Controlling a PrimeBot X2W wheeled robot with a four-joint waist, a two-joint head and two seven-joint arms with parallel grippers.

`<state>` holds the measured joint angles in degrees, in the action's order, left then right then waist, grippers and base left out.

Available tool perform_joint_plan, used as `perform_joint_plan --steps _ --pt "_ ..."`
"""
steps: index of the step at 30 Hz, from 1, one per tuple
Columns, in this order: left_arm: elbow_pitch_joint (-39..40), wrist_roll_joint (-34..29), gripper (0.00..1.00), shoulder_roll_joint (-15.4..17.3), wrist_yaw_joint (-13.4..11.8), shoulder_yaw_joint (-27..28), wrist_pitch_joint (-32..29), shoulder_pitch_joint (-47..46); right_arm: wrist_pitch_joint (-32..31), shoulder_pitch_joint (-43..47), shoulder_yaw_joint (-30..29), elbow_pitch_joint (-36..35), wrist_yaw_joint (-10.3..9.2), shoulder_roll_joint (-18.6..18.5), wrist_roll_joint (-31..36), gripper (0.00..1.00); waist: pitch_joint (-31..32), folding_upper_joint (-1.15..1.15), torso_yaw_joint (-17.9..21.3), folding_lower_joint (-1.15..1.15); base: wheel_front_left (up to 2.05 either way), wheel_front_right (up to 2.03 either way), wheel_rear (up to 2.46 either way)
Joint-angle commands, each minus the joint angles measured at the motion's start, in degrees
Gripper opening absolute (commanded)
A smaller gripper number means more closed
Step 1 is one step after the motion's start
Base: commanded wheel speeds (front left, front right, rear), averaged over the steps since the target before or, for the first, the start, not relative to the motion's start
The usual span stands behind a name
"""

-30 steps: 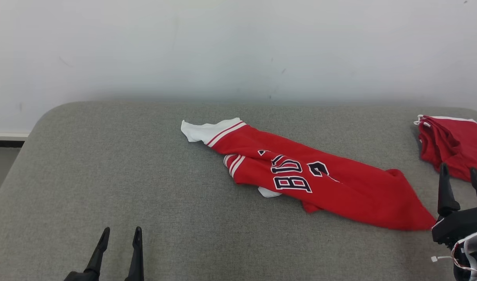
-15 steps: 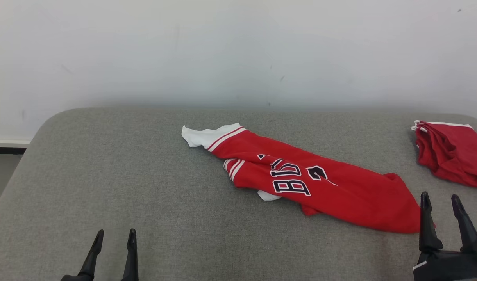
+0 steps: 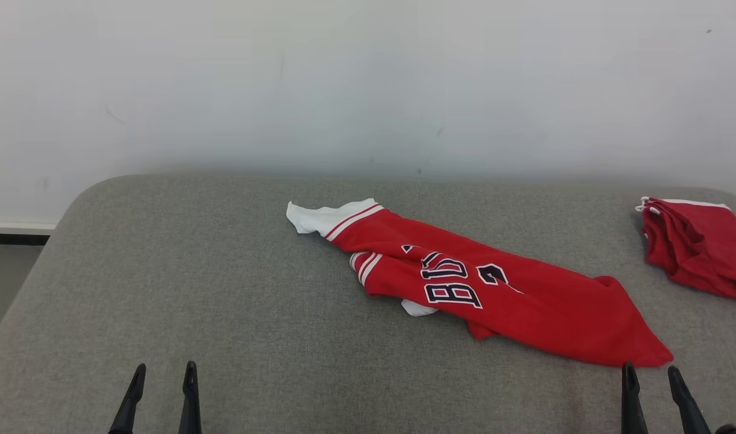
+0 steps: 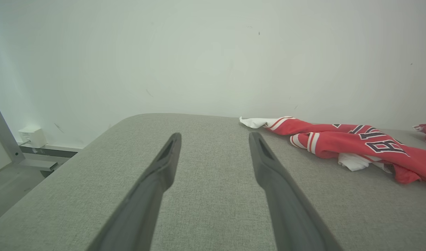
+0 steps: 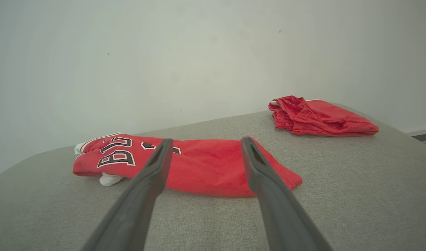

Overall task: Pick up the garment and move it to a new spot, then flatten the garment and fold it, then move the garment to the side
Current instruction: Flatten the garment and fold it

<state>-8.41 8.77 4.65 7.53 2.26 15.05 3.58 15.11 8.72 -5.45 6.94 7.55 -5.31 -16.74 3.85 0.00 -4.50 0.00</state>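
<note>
A: Where's the jersey (image 3: 488, 289)?

B: In the middle of the grey cushion (image 3: 223, 289), crumpled into a long strip. The white-trimmed end points toward 10 o'clock and the plain red hem toward 4 o'clock, with the lettering facing up.

A: And the hands?

B: The left gripper (image 3: 166, 365) is at 7 o'clock, fingers spread, holding nothing, well apart from the cloth. The right gripper (image 3: 650, 367) is at 5 o'clock, also spread and empty, just beside the hem corner.

A: Anything else?

B: A second red bundle (image 3: 693, 247) lies at 3 o'clock, apart from the jersey.
</note>
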Motion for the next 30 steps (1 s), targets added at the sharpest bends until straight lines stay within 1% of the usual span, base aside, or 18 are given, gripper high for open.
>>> perform_joint_plan --steps 1,4,8,12,17,20,24,29,30 --pt "0.35 -0.66 1.00 -0.22 -0.11 0.28 0.16 1.09 0.03 0.96 0.26 -0.22 -0.13 0.36 0.26 1.00 0.19 0.00 -0.03 0.00 0.00 0.00 0.00" --pt "0.45 -1.20 1.00 -0.28 -0.11 0.15 0.16 1.34 0.04 1.84 1.28 0.03 -0.13 0.78 0.51 1.00 0.43 0.00 -0.19 0.00 0.00 0.00 0.00" --pt "0.44 -1.46 1.00 -0.36 -0.11 -0.22 0.16 1.43 0.03 1.94 1.93 0.46 -0.13 0.77 0.47 1.00 0.46 0.00 -0.45 0.00 0.00 0.00 0.00" --pt "0.18 -1.44 1.00 -0.37 -0.11 -0.85 0.16 1.23 0.03 1.54 3.88 1.38 -0.13 0.41 0.21 1.00 0.49 0.00 -1.10 0.00 0.00 0.00 0.00" --pt "-0.19 -1.07 1.00 -0.13 -0.12 -1.77 0.16 0.10 0.03 -0.87 7.11 4.76 -0.13 -0.17 -0.30 1.00 0.00 0.00 -2.62 0.00 0.00 0.00 0.00" --pt "-0.38 -0.79 1.00 -0.13 -0.12 -2.38 0.16 -0.38 -0.06 -3.76 9.48 8.71 -0.13 -0.41 -0.45 1.00 -0.77 0.00 -3.93 0.00 0.00 0.00 0.00" --pt "-0.72 -0.56 1.00 -0.24 -0.12 -3.43 0.16 -1.31 -0.14 -8.81 11.35 15.71 -0.13 -0.18 -0.52 1.00 -2.04 0.00 -6.10 0.00 0.00 0.00 0.00" --pt "-1.24 -0.37 1.00 -0.21 -0.12 -4.84 0.16 -2.63 -0.01 -15.33 12.28 25.78 -0.13 0.14 -0.18 1.00 -3.93 0.00 -8.94 0.00 0.00 0.00 0.00" --pt "-1.31 -0.17 1.00 -0.12 -0.12 -5.12 0.16 -3.55 0.05 -17.91 11.91 29.24 -0.14 0.34 0.11 1.00 -5.01 0.00 -9.95 0.00 0.00 0.00 0.00"
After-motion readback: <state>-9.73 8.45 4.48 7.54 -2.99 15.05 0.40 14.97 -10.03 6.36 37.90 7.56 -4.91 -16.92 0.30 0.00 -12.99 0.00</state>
